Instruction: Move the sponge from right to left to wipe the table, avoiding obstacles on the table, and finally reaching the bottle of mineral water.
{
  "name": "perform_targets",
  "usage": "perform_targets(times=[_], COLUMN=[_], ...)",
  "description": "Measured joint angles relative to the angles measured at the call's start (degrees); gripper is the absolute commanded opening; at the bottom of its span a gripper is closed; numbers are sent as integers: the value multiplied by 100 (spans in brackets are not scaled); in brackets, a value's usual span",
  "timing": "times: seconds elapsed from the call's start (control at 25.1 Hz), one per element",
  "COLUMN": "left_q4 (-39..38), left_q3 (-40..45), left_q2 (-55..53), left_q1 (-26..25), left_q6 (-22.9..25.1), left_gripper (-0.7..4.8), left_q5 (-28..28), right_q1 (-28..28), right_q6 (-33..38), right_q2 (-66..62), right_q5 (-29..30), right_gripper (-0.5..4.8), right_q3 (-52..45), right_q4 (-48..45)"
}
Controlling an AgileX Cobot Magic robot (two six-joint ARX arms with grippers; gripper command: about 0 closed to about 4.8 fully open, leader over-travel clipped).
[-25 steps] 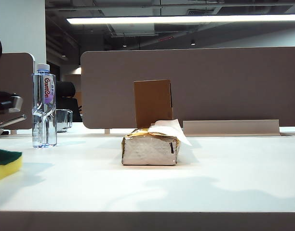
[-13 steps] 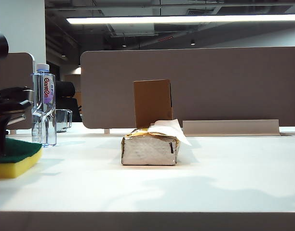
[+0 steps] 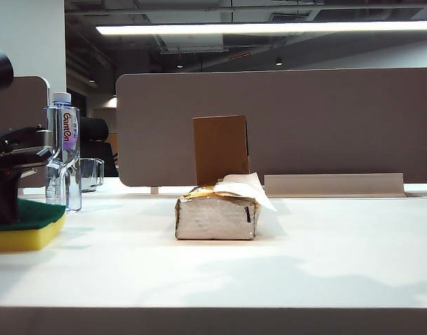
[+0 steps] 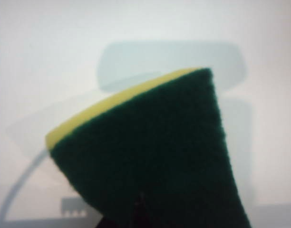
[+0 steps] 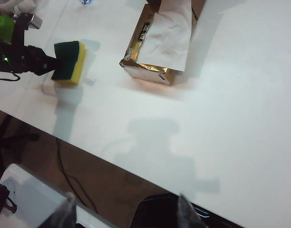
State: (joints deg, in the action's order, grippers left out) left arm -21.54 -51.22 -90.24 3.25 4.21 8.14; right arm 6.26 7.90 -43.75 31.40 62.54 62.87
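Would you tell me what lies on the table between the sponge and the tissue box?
Nothing: bare table separates the sponge, gripped by the left hand, from the tissue box, per the right wrist view.

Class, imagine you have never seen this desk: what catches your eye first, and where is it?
Mid-table, the crumpled tissue box with its upright cardboard flap stands out. At the far left, the left gripper is shut on the yellow-and-green sponge, just in front of the water bottle. The right gripper hangs open over the table's near edge.

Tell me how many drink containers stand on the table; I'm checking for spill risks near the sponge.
2: the bottle of mineral water at far left behind the sponge, and a glass cup just behind it. Others may be hidden.
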Motion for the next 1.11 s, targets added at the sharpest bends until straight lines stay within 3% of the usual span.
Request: perform_targets(times=[0.32,1.11], left_q4=[616,461], left_q3=[-103,-1655], left_q2=[-483,-1753], left_q1=[-87,-168], left_q6=[-2,2], left_gripper=[-6,-6], left_q5=[-17,103], right_q1=[0,0], right_q6=[0,0], right_q2=[-2,2], right_q5=[20,33], right_gripper=[273,272], right_q3=[-2,-2], right_q4=[28,177])
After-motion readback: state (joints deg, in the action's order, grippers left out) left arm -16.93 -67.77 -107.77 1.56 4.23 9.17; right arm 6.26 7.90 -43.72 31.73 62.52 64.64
